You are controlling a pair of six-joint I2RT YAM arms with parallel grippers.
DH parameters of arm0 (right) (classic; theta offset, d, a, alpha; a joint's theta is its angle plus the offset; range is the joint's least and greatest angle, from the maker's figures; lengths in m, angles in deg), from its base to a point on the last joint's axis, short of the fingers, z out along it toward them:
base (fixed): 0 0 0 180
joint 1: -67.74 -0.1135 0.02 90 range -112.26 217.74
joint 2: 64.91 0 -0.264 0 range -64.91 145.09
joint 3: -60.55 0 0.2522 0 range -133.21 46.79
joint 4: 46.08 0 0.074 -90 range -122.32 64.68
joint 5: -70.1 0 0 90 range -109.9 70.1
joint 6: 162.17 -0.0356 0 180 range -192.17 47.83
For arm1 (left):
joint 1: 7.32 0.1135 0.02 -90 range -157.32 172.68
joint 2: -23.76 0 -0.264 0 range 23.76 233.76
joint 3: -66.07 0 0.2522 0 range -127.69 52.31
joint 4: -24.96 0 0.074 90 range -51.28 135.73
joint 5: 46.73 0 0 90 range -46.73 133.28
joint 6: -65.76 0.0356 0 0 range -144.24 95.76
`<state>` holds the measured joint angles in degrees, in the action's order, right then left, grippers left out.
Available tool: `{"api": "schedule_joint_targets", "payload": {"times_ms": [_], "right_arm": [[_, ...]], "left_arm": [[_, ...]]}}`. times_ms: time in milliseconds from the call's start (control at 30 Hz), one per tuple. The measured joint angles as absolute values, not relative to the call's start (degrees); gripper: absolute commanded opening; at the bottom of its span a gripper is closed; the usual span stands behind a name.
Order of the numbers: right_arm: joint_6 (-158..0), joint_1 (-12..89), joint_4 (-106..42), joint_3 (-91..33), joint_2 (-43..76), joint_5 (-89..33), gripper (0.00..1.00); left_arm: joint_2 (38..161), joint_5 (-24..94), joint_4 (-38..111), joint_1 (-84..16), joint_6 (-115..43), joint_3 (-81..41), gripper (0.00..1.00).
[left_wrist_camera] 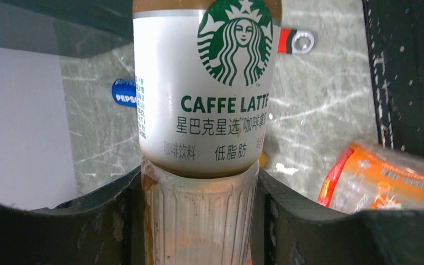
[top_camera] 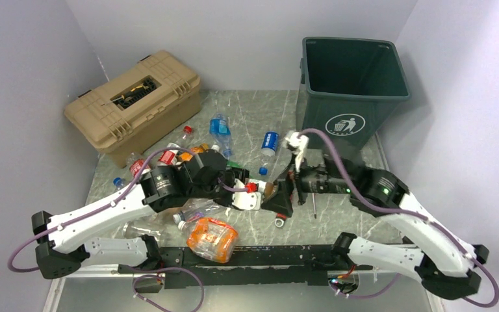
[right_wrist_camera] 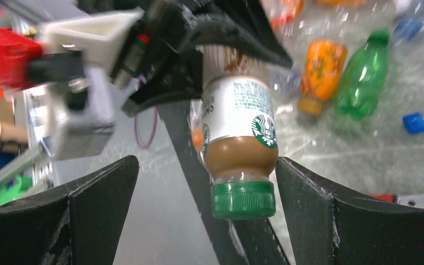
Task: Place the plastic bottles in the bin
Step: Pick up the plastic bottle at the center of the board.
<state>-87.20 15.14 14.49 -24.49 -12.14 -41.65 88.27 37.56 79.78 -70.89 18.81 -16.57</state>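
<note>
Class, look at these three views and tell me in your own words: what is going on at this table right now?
The two arms meet over mid-table around one coffee bottle. The left gripper is clamped on its ribbed base and holds it off the table. The right gripper has its jaws wide open on either side of the green-capped end. Other plastic bottles lie scattered on the table. The green bin stands at the far right.

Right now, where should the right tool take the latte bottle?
I'd take the latte bottle on its brown shoulder just behind the green cap, approaching from the cap end: the left tool clamps the ribbed base, so only that end is free.
</note>
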Motion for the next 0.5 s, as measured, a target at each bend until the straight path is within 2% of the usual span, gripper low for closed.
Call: {"api": "schedule_joint_targets", "payload": {"times_ms": [100, 200, 333, 500], "right_arm": [[-90.0, 15.1, 5.7, -20.1, -19.9, -38.6, 1.00], [-93.6, 15.1, -7.0, -11.9, -29.8, -32.7, 1.00], [-97.9, 15.2, -25.7, 1.5, -40.8, -22.7, 1.00], [-101.6, 15.1, -36.9, 5.5, -36.0, -18.5, 1.00]], "left_arm": [[86.5, 36.0, 75.8, -70.9, 15.3, -13.7, 0.34], [84.2, 34.3, 71.1, -70.9, 10.2, -9.8, 0.15], [80.5, 33.7, 60.9, -70.9, -0.5, -3.6, 0.22], [78.2, 33.3, 50.2, -70.1, -14.7, -0.3, 0.26]]}}
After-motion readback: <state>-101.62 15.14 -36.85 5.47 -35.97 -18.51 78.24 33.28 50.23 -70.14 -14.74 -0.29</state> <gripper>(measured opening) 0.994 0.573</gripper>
